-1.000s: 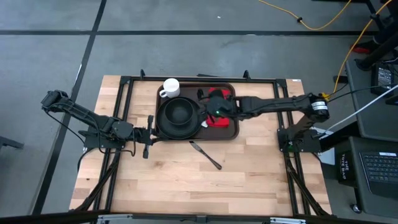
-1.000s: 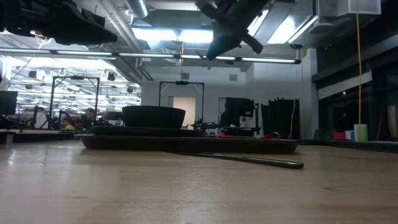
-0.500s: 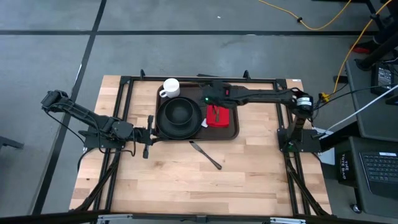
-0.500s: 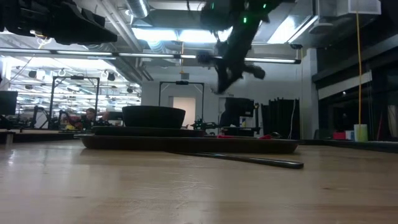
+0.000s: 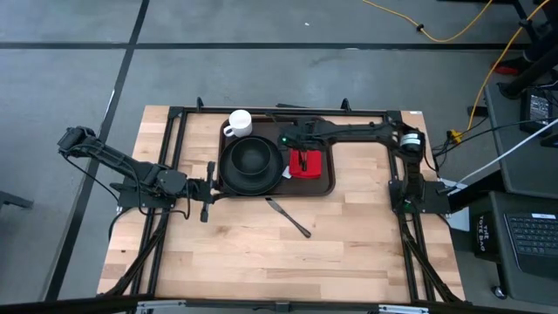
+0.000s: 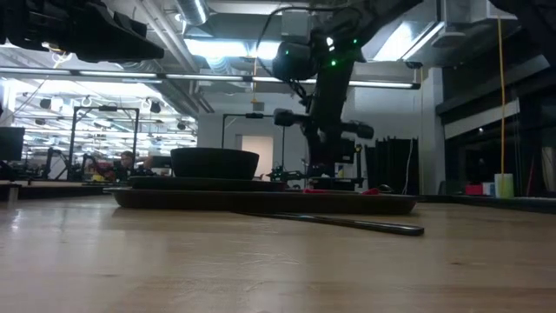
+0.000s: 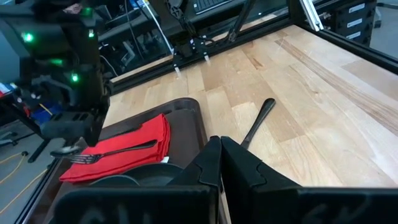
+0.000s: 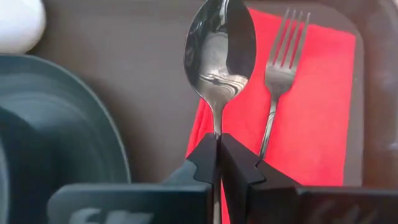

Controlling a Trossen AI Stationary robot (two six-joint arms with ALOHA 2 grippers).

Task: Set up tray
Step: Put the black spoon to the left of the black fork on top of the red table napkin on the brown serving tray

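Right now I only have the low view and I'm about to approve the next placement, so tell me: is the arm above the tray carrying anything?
Observer: Yes. The right end effector is shut on a spoon, gripping its handle with the bowl pointing away.
Operator: What lies under it?
Observer: A red napkin on the tray, with a fork already resting on it.
Operator: Is the dark bar in front of the tray on the tray?
Observer: No. That knife lies on the bare table, apart from the tray's rim.
Operator: And the left arm?
Observer: The left end effector is shut and empty, waiting beside the tray's left edge.
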